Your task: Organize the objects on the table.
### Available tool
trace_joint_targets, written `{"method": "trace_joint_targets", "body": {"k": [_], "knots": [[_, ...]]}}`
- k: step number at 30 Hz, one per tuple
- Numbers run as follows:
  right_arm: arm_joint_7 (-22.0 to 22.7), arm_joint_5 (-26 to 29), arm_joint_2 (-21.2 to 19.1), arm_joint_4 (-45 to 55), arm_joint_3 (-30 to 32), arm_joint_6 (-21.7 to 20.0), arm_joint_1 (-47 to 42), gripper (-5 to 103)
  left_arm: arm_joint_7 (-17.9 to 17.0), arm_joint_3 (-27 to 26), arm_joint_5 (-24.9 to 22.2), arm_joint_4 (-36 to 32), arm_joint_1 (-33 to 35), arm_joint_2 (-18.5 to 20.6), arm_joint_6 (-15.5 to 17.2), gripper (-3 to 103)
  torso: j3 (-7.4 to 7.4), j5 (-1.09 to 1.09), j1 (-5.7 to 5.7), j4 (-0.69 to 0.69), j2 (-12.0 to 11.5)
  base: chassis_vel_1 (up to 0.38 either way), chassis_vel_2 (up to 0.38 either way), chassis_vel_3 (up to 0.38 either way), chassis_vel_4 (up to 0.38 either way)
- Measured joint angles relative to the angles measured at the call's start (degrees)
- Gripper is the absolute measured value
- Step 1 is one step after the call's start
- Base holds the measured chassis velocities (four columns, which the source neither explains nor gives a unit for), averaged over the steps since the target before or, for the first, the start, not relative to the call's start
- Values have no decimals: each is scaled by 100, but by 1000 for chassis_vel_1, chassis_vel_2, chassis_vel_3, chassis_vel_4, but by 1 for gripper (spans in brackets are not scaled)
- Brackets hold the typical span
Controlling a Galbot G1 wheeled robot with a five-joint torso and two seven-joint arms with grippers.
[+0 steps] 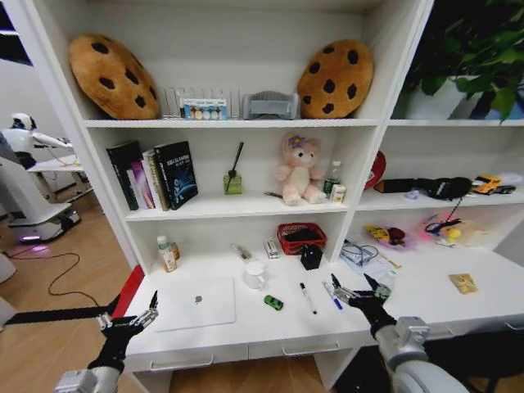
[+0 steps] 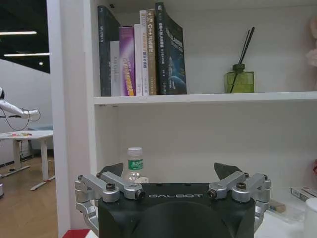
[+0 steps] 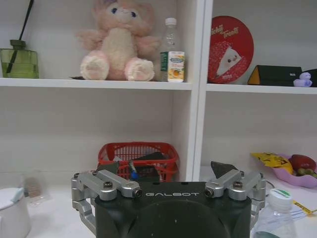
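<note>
On the white table [image 1: 246, 326] lies a shut silver laptop [image 1: 196, 301]. To its right lie a tiny green toy car [image 1: 273, 302], a black pen [image 1: 308, 298] and a blue pen [image 1: 332, 295]. My left gripper [image 1: 131, 309] is open over the table's front left corner, just left of the laptop. In the left wrist view this gripper [image 2: 168, 171] faces a white-capped bottle [image 2: 133, 161]. My right gripper [image 1: 352, 286] is open just right of the blue pen, holding nothing. A clear bottle [image 3: 279, 204] stands close beside the right gripper [image 3: 166, 168]. A yellow packet [image 1: 463, 283] lies far right.
A white mug [image 1: 255, 274] stands right of the laptop, and a red mesh basket [image 1: 301, 237] sits at the back. White shelving above holds books [image 1: 155, 173], a plush toy [image 1: 299, 170] and a diffuser [image 1: 233, 180]. Clutter lies at the back right [image 1: 393, 237].
</note>
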Motion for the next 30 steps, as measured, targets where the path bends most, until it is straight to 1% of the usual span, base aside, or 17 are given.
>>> {"method": "trace_joint_targets", "body": {"k": [5,7,10,11,12,13,15,16,18,19,20,22,24,26,27,29,30], "knots": [[-1,74,-46,-67,-6,11,66,100,1,1,-2,1,0,1,0,100,0,-2,0,-1,0,-200,-231,213,211],[-12,72,-96,-137,-66,60,122,100,1,1,-3,0,0,1,1,100,0,5,0,2,0,-174,-190,176,169],[-107,-70,-223,-281,-208,102,193,100,2,2,-3,1,0,1,1,100,0,2,1,-2,0,-71,-94,115,101],[-190,-137,-412,-409,-399,117,300,100,2,2,-3,0,0,2,1,100,-1,0,-1,-2,1,0,0,0,0],[-241,-280,-753,-603,-789,108,475,100,2,1,-3,0,0,3,1,100,0,-1,-1,0,1,0,0,0,0],[-241,-280,-753,-603,-789,108,475,100,2,1,-3,0,0,3,1,100,0,-1,-1,0,1,0,0,0,0],[-225,-471,-1222,-873,-1440,69,726,100,0,-1,-4,1,1,3,1,100,0,-1,-1,2,1,27,21,-17,-20],[-225,-471,-1222,-873,-1440,69,726,100,0,-1,-4,1,1,3,1,100,0,-1,-1,2,1,54,43,-33,-41],[-252,-494,-1652,-1125,-2039,-27,1002,100,-1,-3,-3,2,1,3,1,100,0,-2,-1,2,1,17,34,-17,-20],[-252,-494,-1652,-1125,-2039,-27,1002,100,-1,-3,-3,2,1,3,1,100,0,-2,-1,2,1,0,0,0,0],[-303,-384,-1924,-1283,-2447,-149,1254,100,-2,-2,-4,2,1,3,1,100,0,-1,0,0,0,0,0,0,0],[-381,-6,-2232,-1444,-2942,-321,1621,100,0,-1,-4,2,0,3,1,100,0,0,0,1,0,0,0,0,0],[-451,144,-2322,-1483,-3074,-388,1743,100,0,-1,-4,2,0,3,1,100,0,1,0,0,0,0,0,0,0],[-757,497,-2533,-1566,-3371,-569,2127,100,0,0,-4,2,0,2,1,100,0,0,0,-1,0,0,0,0,0],[-757,497,-2533,-1566,-3371,-569,2127,100,0,0,-4,2,0,2,1,100,0,0,0,-1,0,0,0,0,0],[-1019,876,-2712,-1609,-3679,-947,2673,100,1,1,-4,2,0,3,1,100,0,0,0,0,0,0,0,0,0],[-1019,876,-2712,-1609,-3679,-947,2673,100,1,1,-4,2,0,3,1,100,0,0,0,0,0,0,0,0,0]]}}
